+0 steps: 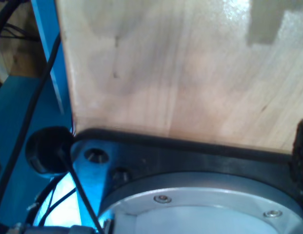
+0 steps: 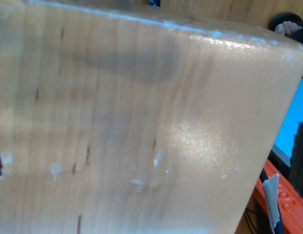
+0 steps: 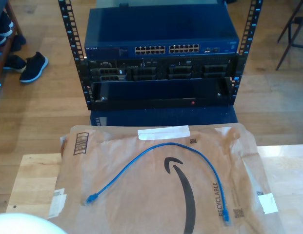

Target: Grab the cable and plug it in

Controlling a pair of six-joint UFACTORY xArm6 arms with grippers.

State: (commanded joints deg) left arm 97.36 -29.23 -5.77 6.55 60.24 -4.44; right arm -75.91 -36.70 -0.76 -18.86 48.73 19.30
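Note:
The cable (image 3: 175, 145), thin and bright blue, lies in an arch on a sheet of brown packing paper (image 3: 141, 204) in the exterior view. One plug end (image 3: 91, 198) rests near the exterior view's lower left, the other plug end (image 3: 226, 216) near its lower right. Beyond the table stands a dark blue network switch (image 3: 161, 34) in a black rack, with a row of ports (image 3: 166, 49) facing the table. The first wrist view looks along a bare wooden tabletop (image 1: 190, 73), and the second wrist view looks at a wooden tabletop (image 2: 117, 146) too.
A black base plate (image 1: 190, 151), a round metal flange (image 1: 205, 209) and black cables (image 1: 24, 126) sit by the table edge. An orange part (image 2: 283, 200) hangs below the edge. Shoes (image 3: 31, 66) lie on the floor. A white rounded object (image 3: 24, 223) sits at the exterior view's lower left.

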